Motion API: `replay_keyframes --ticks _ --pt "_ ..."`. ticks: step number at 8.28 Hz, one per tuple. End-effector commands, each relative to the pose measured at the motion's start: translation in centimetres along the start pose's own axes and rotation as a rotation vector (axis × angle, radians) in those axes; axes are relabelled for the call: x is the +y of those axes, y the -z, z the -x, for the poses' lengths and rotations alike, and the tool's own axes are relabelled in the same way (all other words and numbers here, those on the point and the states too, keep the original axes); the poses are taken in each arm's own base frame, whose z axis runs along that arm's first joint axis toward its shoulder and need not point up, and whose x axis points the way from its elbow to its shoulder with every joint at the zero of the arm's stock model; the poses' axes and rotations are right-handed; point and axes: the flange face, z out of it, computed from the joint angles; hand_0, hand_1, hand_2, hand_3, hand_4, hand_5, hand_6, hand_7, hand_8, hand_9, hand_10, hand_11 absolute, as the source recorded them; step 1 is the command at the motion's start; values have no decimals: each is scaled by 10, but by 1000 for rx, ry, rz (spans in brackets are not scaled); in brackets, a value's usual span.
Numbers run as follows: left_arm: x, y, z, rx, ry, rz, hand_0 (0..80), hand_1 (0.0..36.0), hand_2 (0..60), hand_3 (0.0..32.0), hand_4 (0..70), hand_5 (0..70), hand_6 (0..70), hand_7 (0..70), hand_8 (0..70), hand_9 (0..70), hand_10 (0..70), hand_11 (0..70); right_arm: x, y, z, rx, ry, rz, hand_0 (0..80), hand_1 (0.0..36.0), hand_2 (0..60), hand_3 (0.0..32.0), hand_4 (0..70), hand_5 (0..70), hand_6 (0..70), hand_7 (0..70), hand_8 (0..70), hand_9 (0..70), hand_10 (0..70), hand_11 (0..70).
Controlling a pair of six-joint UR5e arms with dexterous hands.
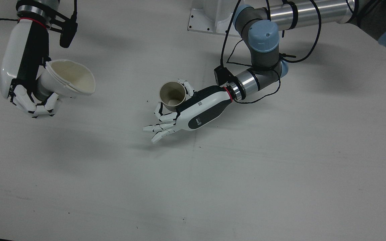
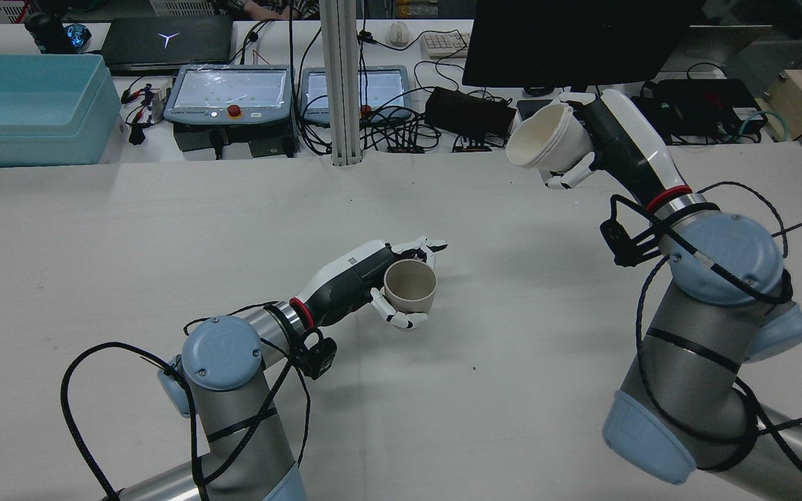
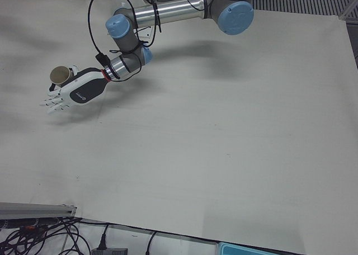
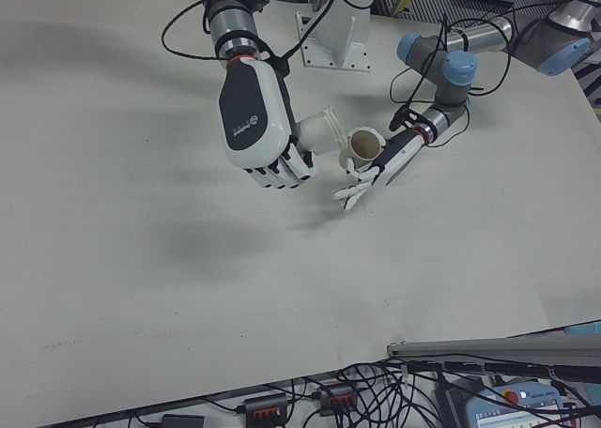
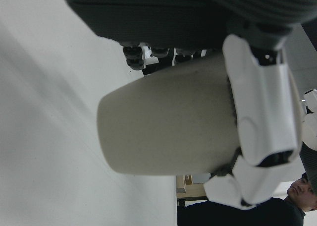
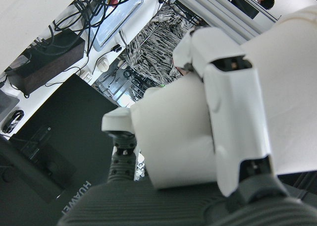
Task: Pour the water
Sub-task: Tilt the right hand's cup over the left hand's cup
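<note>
A beige cup (image 1: 173, 96) is held upright above the table, near the table's middle, mouth up, with my left hand (image 1: 193, 110) shut on it from the side; some of its fingers stick out flat beyond the cup. The rear view shows the same beige cup (image 2: 409, 285) in my left hand (image 2: 356, 275). My right hand (image 1: 28, 97) is raised and shut on a white cup (image 1: 70, 80) that is tilted on its side, mouth toward the middle. The white cup (image 2: 547, 139) is well apart from the beige one. In the left hand view the beige cup (image 5: 168, 132) fills the frame.
Behind the table's far edge stand a blue bin (image 2: 25, 104), two control tablets (image 2: 230, 94), a dark monitor (image 2: 568, 42) and tangled cables. The arm's white pedestal base (image 1: 206, 20) sits at the table's robot side. A person (image 5: 297, 191) shows at the left hand view's corner.
</note>
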Motion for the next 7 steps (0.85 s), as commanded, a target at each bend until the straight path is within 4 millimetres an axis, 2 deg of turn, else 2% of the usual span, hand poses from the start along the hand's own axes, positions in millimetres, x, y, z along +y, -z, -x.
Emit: replay_keyframes --ticks 1,2,4,7 --pt "-5 -5 -12 25 2 3 594 360 600 0 573 700 98 147 9 20 49 97 78 -3 -33 8 74 46 800 360 600 0 700 700 700 700 618 634 535 700" --pt "-10 -5 -22 58 4 -9 597 360 600 0 575 700 100 151 10 22 49 98 93 3 -40 4 84 52 800 360 600 0 700 700 700 700 617 634 536 700" --pt "-18 -3 -35 69 43 -28 591 360 600 0 570 700 98 148 9 20 50 97 105 10 -53 17 140 60 800 360 600 0 700 700 700 700 617 634 536 700" --pt "-20 -2 -47 82 55 -29 599 360 600 0 570 700 96 147 9 20 49 96 102 7 -81 47 194 24 800 360 600 0 700 700 700 700 609 627 554 700"
